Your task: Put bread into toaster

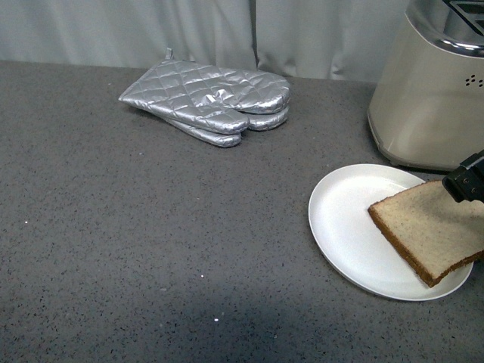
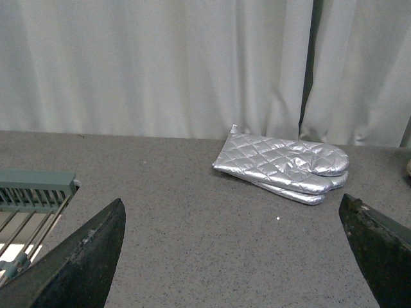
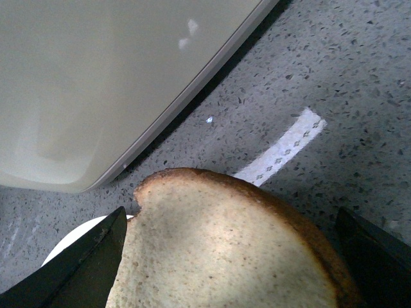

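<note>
The bread (image 1: 428,228), a light brown slice with dark crust, lies on the right side of a round white plate (image 1: 344,223) and overhangs its rim. Behind it stands the beige toaster (image 1: 427,98) with a chrome top, cut off by the front view's right edge. My right gripper (image 1: 465,181) shows only as a black piece over the bread's far edge. In the right wrist view it (image 3: 231,256) is open, one finger on each side of the bread (image 3: 225,250), with the toaster's wall (image 3: 96,70) close behind. My left gripper (image 2: 234,256) is open over bare counter.
Two silver quilted oven mitts (image 1: 212,98) lie stacked at the back middle of the grey speckled counter, in front of a pale curtain. In the left wrist view a grey-green rack (image 2: 32,192) sits at one side and the mitts (image 2: 286,165) lie ahead.
</note>
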Robot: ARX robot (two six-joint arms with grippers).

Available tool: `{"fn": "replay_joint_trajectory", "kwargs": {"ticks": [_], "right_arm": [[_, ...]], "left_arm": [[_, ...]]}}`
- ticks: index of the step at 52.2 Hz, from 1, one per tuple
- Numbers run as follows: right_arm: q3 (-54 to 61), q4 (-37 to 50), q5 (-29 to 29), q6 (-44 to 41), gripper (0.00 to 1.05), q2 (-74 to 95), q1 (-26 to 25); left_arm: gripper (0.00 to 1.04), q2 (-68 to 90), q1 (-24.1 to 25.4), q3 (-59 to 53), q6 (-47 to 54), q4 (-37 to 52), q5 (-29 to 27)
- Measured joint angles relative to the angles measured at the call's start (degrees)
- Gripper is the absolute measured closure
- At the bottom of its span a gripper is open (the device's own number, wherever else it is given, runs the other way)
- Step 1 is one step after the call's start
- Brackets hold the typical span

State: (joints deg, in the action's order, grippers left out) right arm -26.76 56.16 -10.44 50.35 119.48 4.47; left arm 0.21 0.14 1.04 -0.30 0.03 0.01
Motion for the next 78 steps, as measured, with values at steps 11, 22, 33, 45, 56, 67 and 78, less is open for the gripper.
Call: {"fn": "replay_joint_trajectory", "kwargs": {"ticks": [11,22,33,45,56,67,78], "right_arm": [[-1.0,-2.1,-0.9,0.8,0.15,0.2,0.3],[-1.0,-3.1,-0.5,2.8,0.49,0.1,-0.4],[-1.1,-6.6,0.2,3.4,0.92,-6.7,0.0],[-1.2,-11.1,-0.1,3.2,1.02,-15.9,1.7],[-1.2,-16.5,-1.5,2.6,1.02,-26.8,3.0],[-3.5,-24.9,-5.4,2.5,1.02,-40.6,2.8],[-10.0,-27.4,-19.7,-6.8,1.02,-50.5,2.0]], "left_arm": [[0.07,0.0,0.0,0.0,0.0,0.0,0.0],[0.07,0.0,0.0,0.0,0.0,0.0,0.0],[0.07,0.0,0.0,0.0,0.0,0.0,0.0],[0.07,0.0,0.0,0.0,0.0,0.0,0.0],[0.07,0.0,0.0,0.0,0.0,0.0,0.0],[0.07,0.0,0.0,0.0,0.0,0.0,0.0],[0.07,0.0,0.0,0.0,0.0,0.0,0.0]]}}
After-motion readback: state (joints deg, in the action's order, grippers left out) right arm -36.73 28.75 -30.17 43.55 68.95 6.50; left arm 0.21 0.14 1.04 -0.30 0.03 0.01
